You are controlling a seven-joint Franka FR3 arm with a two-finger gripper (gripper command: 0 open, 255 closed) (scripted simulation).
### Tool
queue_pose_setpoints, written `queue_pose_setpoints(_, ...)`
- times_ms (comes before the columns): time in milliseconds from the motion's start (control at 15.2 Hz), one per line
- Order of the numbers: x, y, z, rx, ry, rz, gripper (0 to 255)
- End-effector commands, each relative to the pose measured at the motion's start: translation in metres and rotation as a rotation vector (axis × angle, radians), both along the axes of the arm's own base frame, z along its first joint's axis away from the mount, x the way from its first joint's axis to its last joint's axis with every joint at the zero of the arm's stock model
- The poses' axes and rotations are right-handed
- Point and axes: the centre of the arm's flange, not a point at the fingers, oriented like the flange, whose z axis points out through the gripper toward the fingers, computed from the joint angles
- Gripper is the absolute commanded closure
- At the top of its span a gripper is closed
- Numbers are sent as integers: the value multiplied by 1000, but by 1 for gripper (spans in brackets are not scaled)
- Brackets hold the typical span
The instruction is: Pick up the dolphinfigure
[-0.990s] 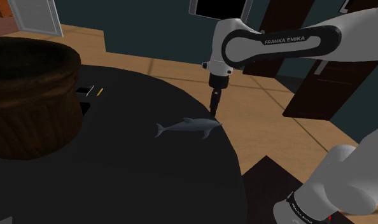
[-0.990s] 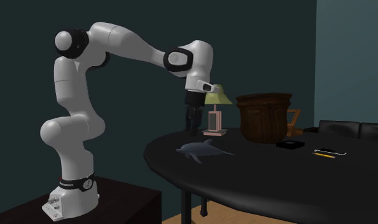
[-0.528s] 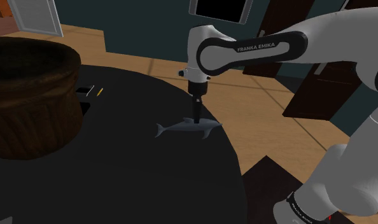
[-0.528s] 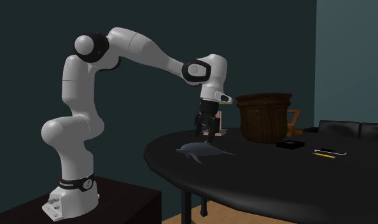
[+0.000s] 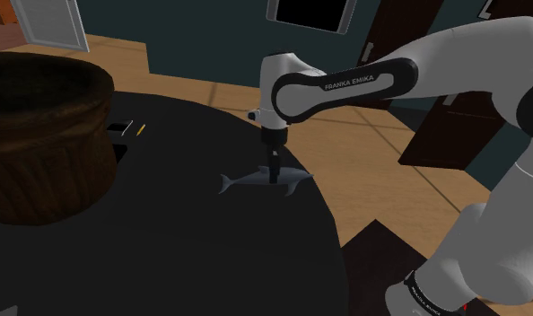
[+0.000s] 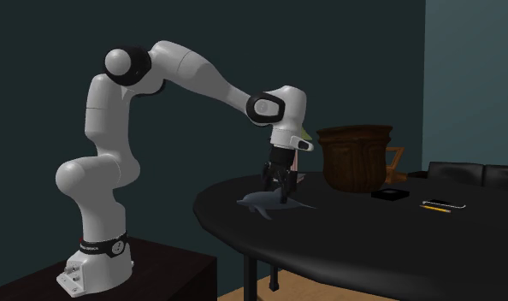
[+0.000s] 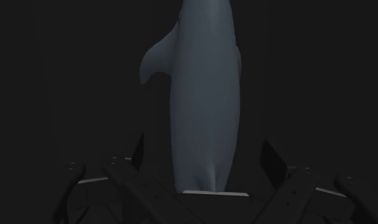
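The black gripper [image 5: 274, 176] hangs straight down just right of the shoulder view's centre, its tips at the back of the dolphin [image 5: 263, 180]. From the wrist camera I can see the two fingers [image 7: 268, 159] standing apart, one on each side of the grey body, with a dark gap between each finger and the dolphin. So the jaws are spread wide and nothing is held yet.

The dolphin lies flat on the round black table [image 5: 211, 256], near the edge closest to the arm [image 5: 363, 76], and sits a little below centre in the second exterior view.

I'd say the reach is nearly done and the grasp itself is the step in hand. The next move seems to call for settling a touch lower if there is room, then closing across the body's narrow width and lifting straight up. The body looks smooth and rounded, so a squeeze placed off its middle could let it slide out.

I count one arm with one two-fingered gripper and one dolphin on one table. At the frame's left there is also one big dark basket [image 5: 40, 135], one small black box [image 5: 121, 127] and one yellow pencil [image 5: 141, 130].
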Motion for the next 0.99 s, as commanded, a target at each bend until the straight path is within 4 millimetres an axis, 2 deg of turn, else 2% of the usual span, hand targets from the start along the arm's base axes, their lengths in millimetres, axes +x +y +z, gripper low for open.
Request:
queue_pose_setpoints(0,0,0,-3,0,0,0,255)
queue_pose_setpoints(594,0,0,-2,0,0,0,255)
queue_pose_setpoints(924,0,0,24,0,0,0,255)
